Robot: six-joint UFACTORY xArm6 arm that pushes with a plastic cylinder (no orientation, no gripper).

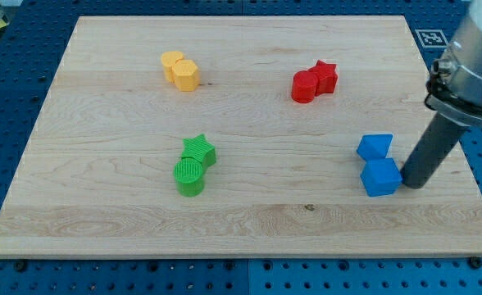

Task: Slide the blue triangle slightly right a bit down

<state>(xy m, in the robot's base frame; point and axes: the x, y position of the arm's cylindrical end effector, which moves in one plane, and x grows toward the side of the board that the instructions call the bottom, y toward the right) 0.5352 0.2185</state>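
The blue triangle (375,147) lies at the view's right on the wooden board (241,221). A blue cube (380,177) sits just below it, touching it. My tip (411,183) is at the right side of the blue cube, close to or touching it, and below-right of the blue triangle. The dark rod rises up to the view's right edge.
A yellow pair of blocks (180,70) sits at the top left. A red star (325,76) and a red cylinder (304,87) sit at the top right of centre. A green star (199,150) and a green cylinder (189,176) sit at the centre left.
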